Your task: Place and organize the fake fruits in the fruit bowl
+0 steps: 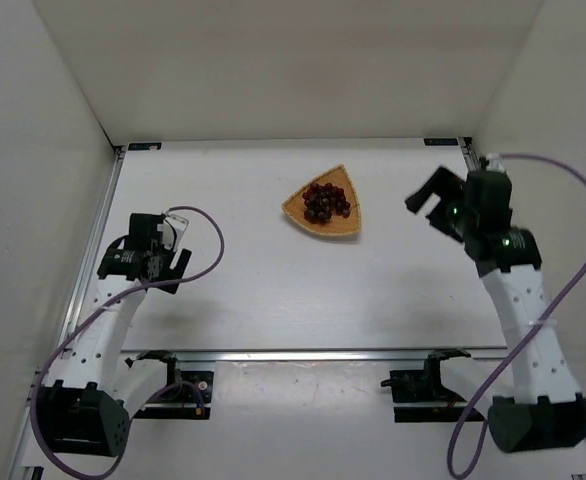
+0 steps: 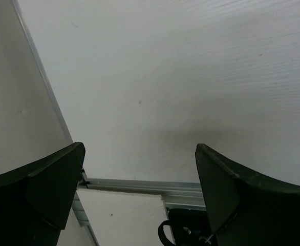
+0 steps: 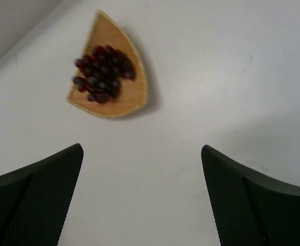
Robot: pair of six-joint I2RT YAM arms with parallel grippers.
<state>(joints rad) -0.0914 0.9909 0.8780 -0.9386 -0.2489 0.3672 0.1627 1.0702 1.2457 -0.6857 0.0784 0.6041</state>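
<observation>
Top external view: a shallow tan-orange woven wicker bowl (image 1: 340,177), shaped as a rounded triangle like an open fan, lies on the white bench (image 1: 273,290) and holds a small bunch of dark red-purple fake grapes (image 1: 326,202). The bunch sits wholly inside the bowl's rim, with bare weave showing toward the pointed corner and along the curved edge. No other fruit shows on the bench around the bowl, so the placing step is judged complete. At most a slight tidying of the bunch is left, and the pictures give no clear need for it. Right wrist view: the right gripper (image 3: 142,148) hangs above the bench to the right of the bowl and well apart from it. Its two dark fingers (image 3: 37,205) are spread wide with nothing between them, and bowl and grapes lie beyond the fingertips. Left wrist view: the left gripper (image 2: 140,147) is likewise spread wide and empty, over bare bench well to the left of the bowl and nearer the arm bases than the bowl is; neither bowl nor grapes enter this view. Materials: the grapes are many tiny round glossy berries clustered in a low lumpy mound, probably light and rigid. The bowl looks matte and fibrous, with a low raised rim. The bench is smooth and matte, and the right gripper's fingers carry a fine mesh-like texture.
</observation>
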